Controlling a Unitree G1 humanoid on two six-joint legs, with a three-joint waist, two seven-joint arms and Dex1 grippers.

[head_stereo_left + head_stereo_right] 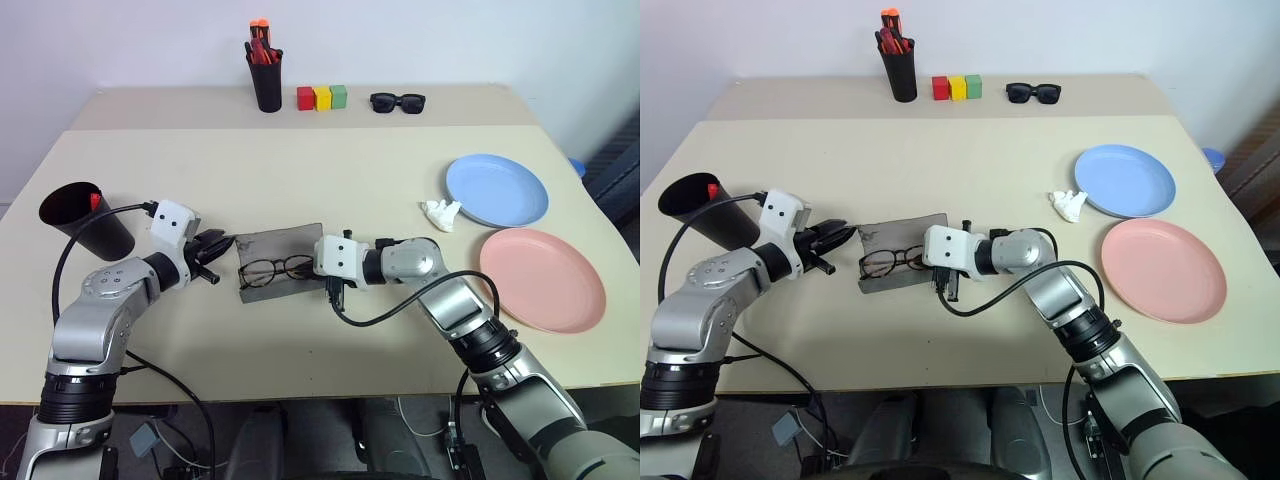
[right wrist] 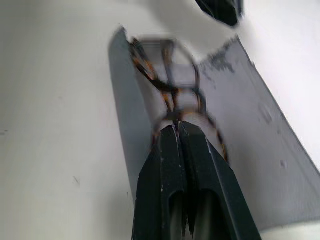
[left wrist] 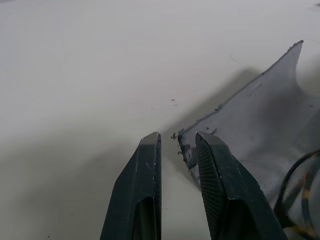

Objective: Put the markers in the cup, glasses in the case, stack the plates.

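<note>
The glasses [image 1: 275,269] are seen lying on the open grey case [image 1: 283,258] near the middle of the bench [image 1: 300,170], lenses toward the front edge of the case. The right pincer [image 2: 176,131] is pressed together on the thin frame of the glasses, at the side nearest that arm. The left pincer [image 3: 177,142] is held at the opposite end of the case, its fingers a little apart — one finger [image 3: 216,170] appears to lie against the scuffed case edge, though a firm grip cannot be confirmed. The black cup [image 1: 88,218] stands upright at the left edge of the bench, with a red-orange marker cap [image 1: 95,201] visible inside. The blue plate [image 1: 497,190] and pink plate [image 1: 543,279] lie side by side at the right, unstacked — a crumpled white scrap [image 1: 440,213] rests just beside the blue one.
</note>
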